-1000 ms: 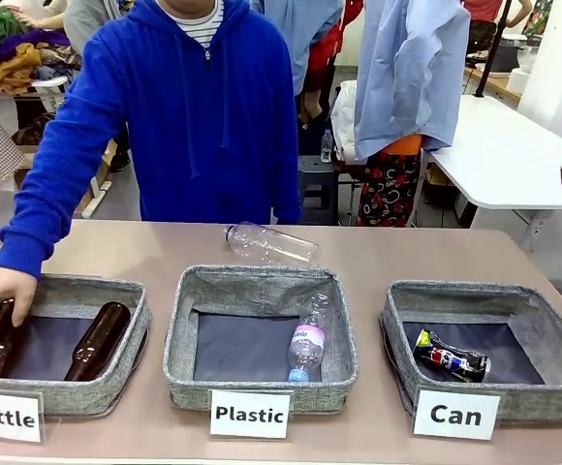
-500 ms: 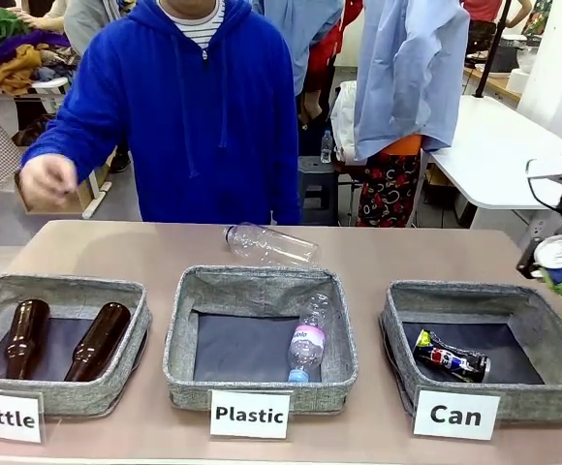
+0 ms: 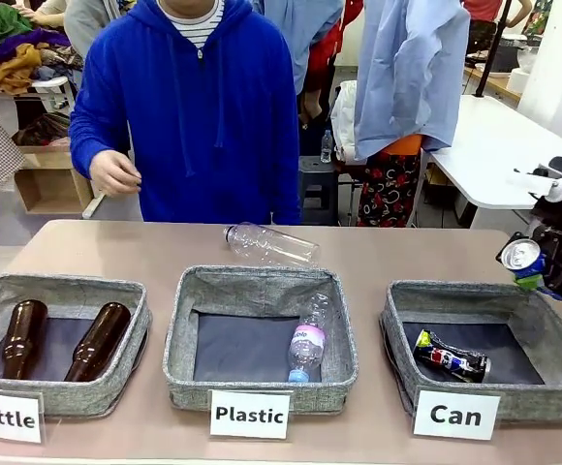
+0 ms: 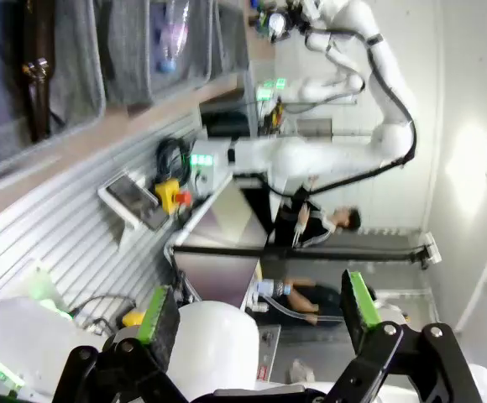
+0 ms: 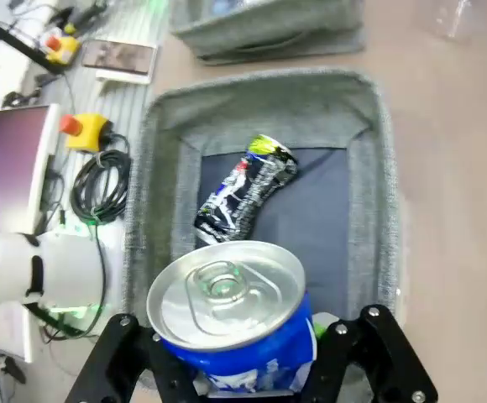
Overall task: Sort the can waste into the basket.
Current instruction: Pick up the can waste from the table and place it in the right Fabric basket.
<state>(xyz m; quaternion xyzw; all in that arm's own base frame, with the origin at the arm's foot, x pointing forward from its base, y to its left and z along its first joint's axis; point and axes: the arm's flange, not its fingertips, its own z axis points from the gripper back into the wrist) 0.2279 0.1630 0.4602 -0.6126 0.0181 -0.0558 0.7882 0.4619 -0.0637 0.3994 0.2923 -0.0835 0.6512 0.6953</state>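
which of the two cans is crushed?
The dark can with red and blue marks, lying on the floor of the "Can" basket. The blue can between the right gripper fingers is intact, round top undented.

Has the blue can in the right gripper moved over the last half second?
Yes. The blue can has shifted left and tilted, now nearer the Can basket's far right rim.
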